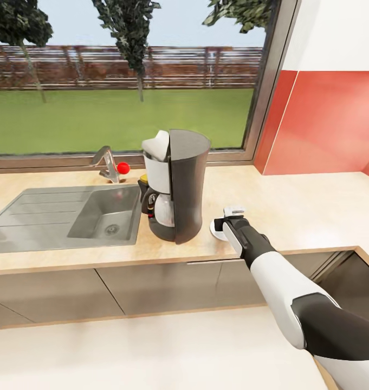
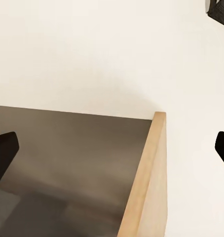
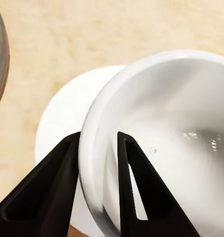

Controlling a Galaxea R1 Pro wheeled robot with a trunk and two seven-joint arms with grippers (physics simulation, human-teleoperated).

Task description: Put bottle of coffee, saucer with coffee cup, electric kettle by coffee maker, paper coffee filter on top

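Item: right pincer [image 3: 97, 185], closed on the rim of the cup [image 3: 166, 143], one finger inside the bowl and one outside; cup held over the saucer [image 3: 62, 123]; whether it touches the saucer cannot be told

Location: worktop [image 1: 292, 206], saucer [image 1: 217, 230] just beside the coffee maker [image 1: 176, 184] at its 3 o'clock, near the front edge

Also present: bottle [image 1: 144, 187], partly hidden at the coffee maker's 9 o'clock, by the sink [image 1: 70, 216]; tap [image 1: 105, 162] at the sink's 12 o'clock

Left pincer [image 2: 112, 148]: fingers spread wide, empty, over the floor [image 2: 92, 49] beside a cabinet edge [image 2: 146, 182]

Risks, as judged:
- Thin rim grip, off the cup's centre: cup may tip or swing on release and land tilted on the saucer
- Inner finger may drag the rim on withdrawal and topple the cup or slide it off the saucer
- Cup appears offset from the saucer's middle; set down so, it may rest on the saucer's raised edge
- Saucer lies near the front edge; a sideways push could shove it toward the drop or into the coffee maker

Outstanding: no kettle noted at the station
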